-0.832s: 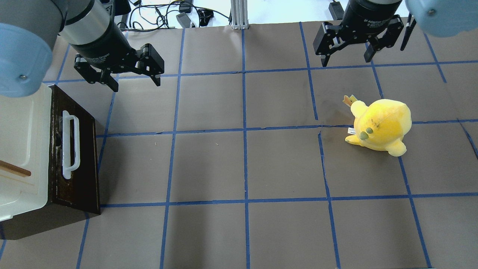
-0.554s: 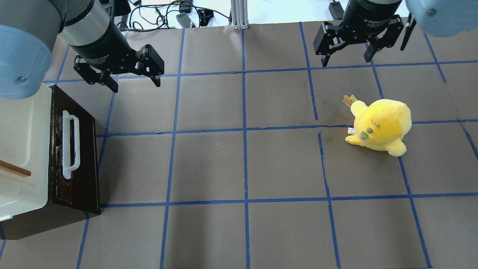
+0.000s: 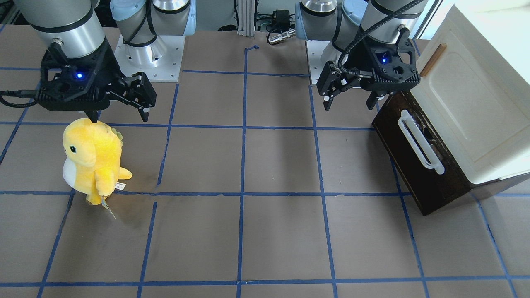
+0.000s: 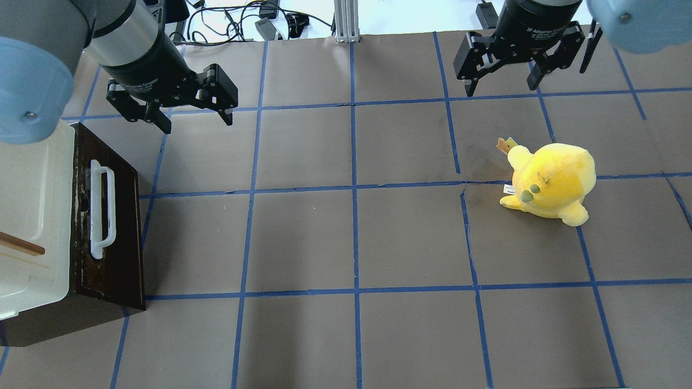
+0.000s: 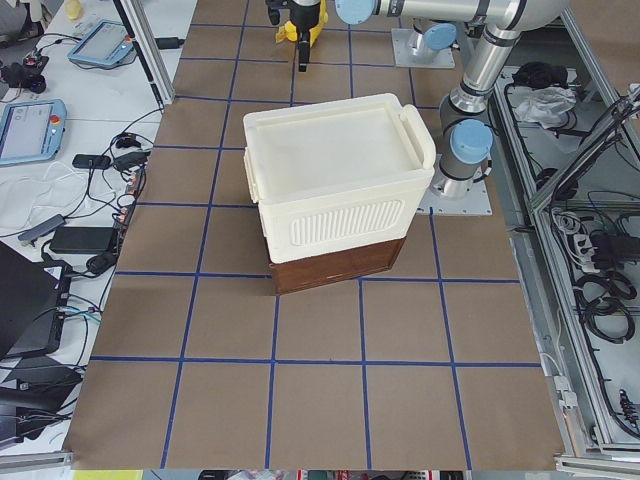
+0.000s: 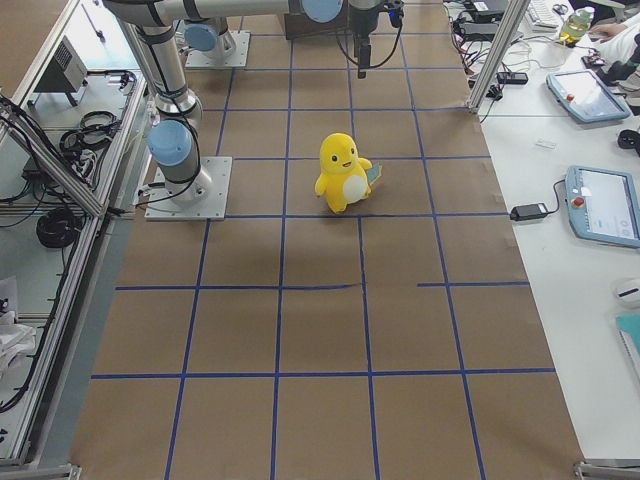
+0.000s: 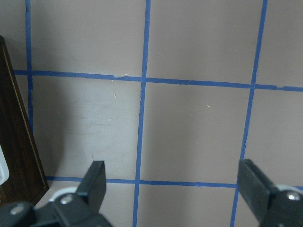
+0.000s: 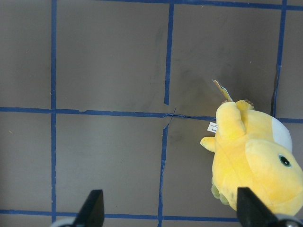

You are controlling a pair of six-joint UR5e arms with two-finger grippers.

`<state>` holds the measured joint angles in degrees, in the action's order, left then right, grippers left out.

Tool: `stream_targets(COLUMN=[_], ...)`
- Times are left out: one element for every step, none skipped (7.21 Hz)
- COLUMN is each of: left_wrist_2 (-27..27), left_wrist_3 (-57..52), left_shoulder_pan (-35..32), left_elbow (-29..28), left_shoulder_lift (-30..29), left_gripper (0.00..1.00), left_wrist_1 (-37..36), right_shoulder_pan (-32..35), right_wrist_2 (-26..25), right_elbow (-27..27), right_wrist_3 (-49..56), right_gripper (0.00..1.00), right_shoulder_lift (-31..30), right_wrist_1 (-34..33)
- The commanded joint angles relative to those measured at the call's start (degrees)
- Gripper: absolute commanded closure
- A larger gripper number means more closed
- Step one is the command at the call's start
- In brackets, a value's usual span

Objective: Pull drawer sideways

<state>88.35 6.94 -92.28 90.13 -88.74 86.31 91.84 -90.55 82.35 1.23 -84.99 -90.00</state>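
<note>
Looking like nothing's done yet — drawer (image 4: 127, 232) seems shut at the overhead view's left edge, white handle (image 4: 101, 208) untouched | left gripper (image 4: 197, 123) spread, empty, hovering up-right of it | right gripper (image 4: 500, 89) spread too, upper right | grab and pull left to do

Dark brown drawer (image 4: 127, 254), white handle (image 4: 96, 210), yellow plush (image 4: 551, 181).

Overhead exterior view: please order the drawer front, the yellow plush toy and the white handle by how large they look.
1. drawer front, the largest
2. yellow plush toy, somewhat smaller
3. white handle, clearly the smallest
</note>
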Motion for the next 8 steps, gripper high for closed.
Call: stream_targets(left_wrist_2=[0.2, 0.2, 0.2, 0.2, 0.4, 1.5, 2.3, 5.2], left_wrist_3=[0.0, 0.0, 0.0, 0.0, 0.0, 0.0, 0.2, 0.4], left_shoulder_pan=[0.2, 0.3, 0.3, 0.3, 0.3, 0.2, -0.5, -2.3], left_elbow=[-0.4, -0.2, -0.5, -0.5, -0.3, 0.3, 0.3, 0.5], left_shoulder_lift=[-0.6, -0.6, -1.2, -1.3, -1.4, -2.4, -4.1, -5.6], left_gripper=[0.00, 0.00, 0.00, 0.00, 0.00, 0.00, 0.00, 0.00], left_wrist_1=[-0.1, 0.0, -0.2, -0.2, 0.0, -0.3, -0.4, -0.2], right_shoulder_pan=[0.0, 0.0, 0.0, 0.0, 0.0, 0.0, 0.0, 0.0], right_wrist_2=[0.0, 0.0, 0.0, -0.1, 0.0, 0.0, 0.0, 0.0], right_elbow=[0.0, 0.0, 0.0, 0.0, 0.0, 0.0, 0.0, 0.0], right_wrist_3=[0.0, 0.0, 0.1, 0.0, 0.1, 0.0, 0.0, 0.0], right_gripper=[0.00, 0.00, 0.00, 0.00, 0.00, 0.00, 0.00, 0.00], right_shoulder_lift=[0.0, 0.0, 0.0, 0.0, 0.0, 0.0, 0.0, 0.0], right_wrist_1=[0.0, 0.0, 0.0, 0.0, 0.0, 0.0, 0.0, 0.0])
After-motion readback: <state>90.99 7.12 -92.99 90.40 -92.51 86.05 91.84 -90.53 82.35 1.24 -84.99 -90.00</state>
